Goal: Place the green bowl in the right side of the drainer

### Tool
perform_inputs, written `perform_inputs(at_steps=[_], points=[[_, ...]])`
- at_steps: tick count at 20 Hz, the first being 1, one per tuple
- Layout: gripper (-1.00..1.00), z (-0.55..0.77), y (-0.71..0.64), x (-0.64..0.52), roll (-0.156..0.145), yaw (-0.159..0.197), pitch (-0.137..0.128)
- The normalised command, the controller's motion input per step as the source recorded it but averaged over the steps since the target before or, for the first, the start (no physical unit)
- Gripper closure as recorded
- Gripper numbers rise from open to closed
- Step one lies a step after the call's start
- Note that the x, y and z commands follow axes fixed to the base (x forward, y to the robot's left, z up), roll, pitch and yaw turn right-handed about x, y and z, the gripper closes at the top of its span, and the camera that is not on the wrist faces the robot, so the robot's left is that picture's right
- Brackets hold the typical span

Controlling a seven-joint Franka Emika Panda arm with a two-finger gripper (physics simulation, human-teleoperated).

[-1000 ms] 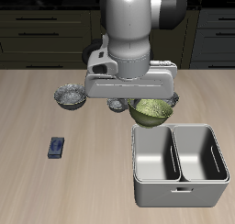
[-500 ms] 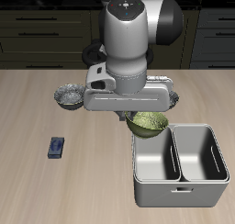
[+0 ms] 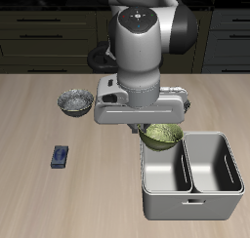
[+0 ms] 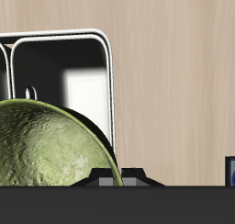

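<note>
The green bowl (image 3: pixel 163 136) hangs in my gripper (image 3: pixel 145 128), just above the back rim of the drainer (image 3: pixel 191 196), over the corner of the compartment nearer the blue object. The gripper is shut on the bowl's rim; the fingertips show below the hand in the exterior view. In the wrist view the mottled bowl (image 4: pixel 46 147) fills the space beside the gripper (image 4: pixel 122 176), and the drainer's open compartment (image 4: pixel 103 53) lies beyond it. Both compartments look empty.
A grey patterned bowl (image 3: pixel 74 102) sits farther back on the table, and another grey bowl (image 3: pixel 182 102) shows partly behind the arm. A small blue object (image 3: pixel 61 157) lies nearer the front edge; it also shows in the wrist view (image 4: pixel 230 170).
My arm has carried the green bowl forward, from beside the grey bowls to the drainer's back rim, and lowered it a little.
</note>
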Motion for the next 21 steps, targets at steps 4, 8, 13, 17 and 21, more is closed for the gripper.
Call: perform_inputs(at_steps=[4,8,13,17,21], points=[[1.00,-0.06,0.02,0.01,0.001,0.028,0.010],[-1.00,-0.17,0.09,0.01,0.007,0.055,0.030],[-1.00,-0.05,0.08,-0.07,0.028,0.032,0.009],[-1.00,0.05,0.07,-0.07,0.022,0.023,-0.005],[-1.00,0.14,-0.01,-0.07,0.005,-0.002,-0.015]])
